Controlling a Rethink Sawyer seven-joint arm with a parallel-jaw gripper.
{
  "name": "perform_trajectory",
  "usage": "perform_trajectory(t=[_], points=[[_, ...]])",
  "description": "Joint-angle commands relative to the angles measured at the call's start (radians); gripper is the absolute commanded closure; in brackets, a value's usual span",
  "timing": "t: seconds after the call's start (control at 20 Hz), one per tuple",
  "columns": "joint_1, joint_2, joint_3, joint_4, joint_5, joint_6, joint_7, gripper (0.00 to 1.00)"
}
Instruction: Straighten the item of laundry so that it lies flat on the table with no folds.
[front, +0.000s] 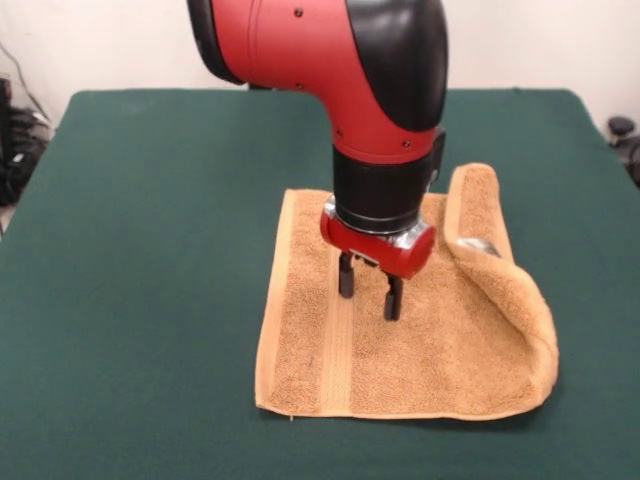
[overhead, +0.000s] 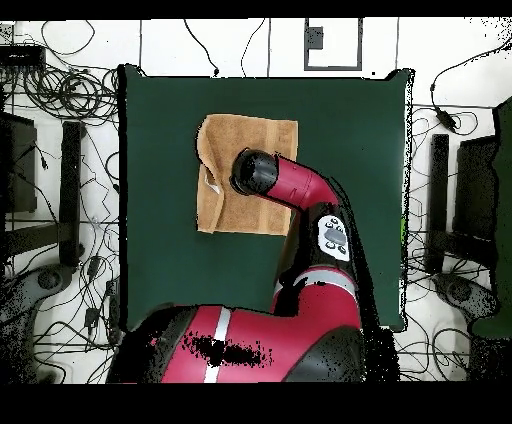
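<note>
Table: large, covered in dark green cloth. In the front view broad bare green lies to the picture's left of the towel and behind it toward the far edge; a narrower strip of green shows along the near edge and to the picture's right. In the overhead view the cloth runs well beyond the towel on every side, with the most open room below it and to that picture's right.

Towel: orange-tan terry, lying near the table's middle. In the front view the left part lies flat, with a woven band running front to back beside the left edge. The near edge is straight and flat down to the left corner. The right side is not flat: that edge is lifted and curled over toward the middle, forming a rounded fold from the far right corner down to the near right corner, with a pale band showing along the raised flap.

Gripper: two black fingers pointing down from a red wrist, parted with a visible gap, nothing between them. The tips sit on or just above the flat middle of the towel, the left one over the woven band, the right one between the band and the fold; contact cannot be told.

Arm: red and black, covering the towel's centre in the overhead view.
</note>
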Motion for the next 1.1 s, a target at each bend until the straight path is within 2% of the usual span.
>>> perform_trajectory(t=[0.05, 1.1], points=[[0.055, 0.162, 0.094, 0.002, 0.074, -0.201, 0.265, 0.00], [0.089, 0.028, 0.074, 0.096, 0.125, -0.099, 0.268, 0.00]])
